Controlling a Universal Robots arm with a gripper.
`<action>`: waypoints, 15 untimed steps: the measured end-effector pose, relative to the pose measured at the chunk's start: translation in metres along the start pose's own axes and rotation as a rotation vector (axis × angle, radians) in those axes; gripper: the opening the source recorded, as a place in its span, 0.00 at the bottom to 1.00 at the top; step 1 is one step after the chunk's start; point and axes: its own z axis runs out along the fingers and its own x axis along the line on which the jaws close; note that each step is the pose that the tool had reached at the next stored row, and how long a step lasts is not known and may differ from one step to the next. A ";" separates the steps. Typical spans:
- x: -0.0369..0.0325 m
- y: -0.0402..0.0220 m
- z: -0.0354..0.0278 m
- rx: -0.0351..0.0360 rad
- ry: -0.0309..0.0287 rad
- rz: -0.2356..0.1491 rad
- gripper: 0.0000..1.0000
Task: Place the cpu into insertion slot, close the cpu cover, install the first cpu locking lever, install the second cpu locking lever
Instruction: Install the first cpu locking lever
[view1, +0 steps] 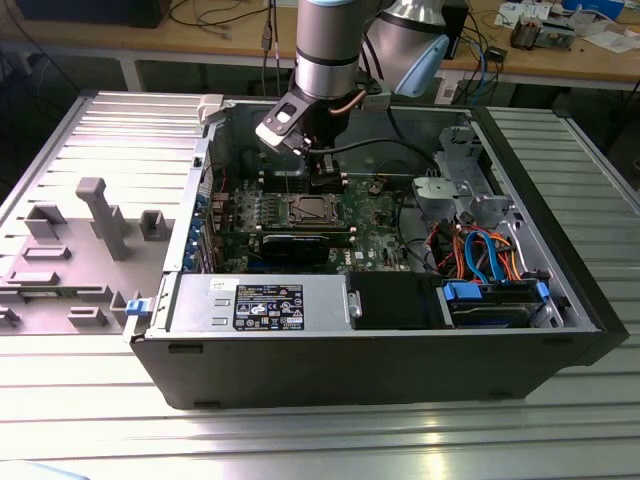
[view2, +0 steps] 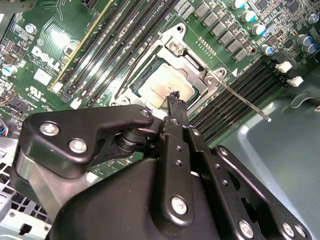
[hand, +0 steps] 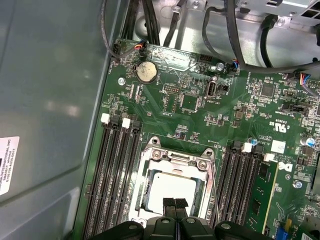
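Observation:
The cpu (hand: 172, 192) lies flat in the insertion slot (view1: 308, 210) on the green motherboard, its silvery top showing (view2: 165, 86). The cpu cover (hand: 175, 161) lies down around it as a silver frame (view2: 197, 62). A thin locking lever (view2: 245, 102) sticks out from one socket corner over the memory slots; another lever wire (view2: 134, 65) runs along the opposite side. My gripper (hand: 175, 205) hovers just over the cpu's edge, shut with nothing between its black fingertips (view2: 175, 98). In the exterior view the gripper (view1: 322, 168) hangs inside the case behind the socket.
Long memory slots (hand: 112, 175) flank the socket on both sides. A black graphics card (view1: 295, 243) and the grey-labelled power supply box (view1: 262, 303) sit in front. Cables and drive bays (view1: 480, 250) crowd the exterior view's right. The case wall (hand: 50, 100) stands close by.

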 end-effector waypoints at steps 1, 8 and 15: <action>0.0000 0.0000 0.0000 0.0000 0.0000 -0.002 0.11; 0.0000 0.0000 0.0000 0.0000 -0.0001 -0.010 0.11; 0.0000 0.0000 0.0000 0.0002 -0.0002 -0.022 0.11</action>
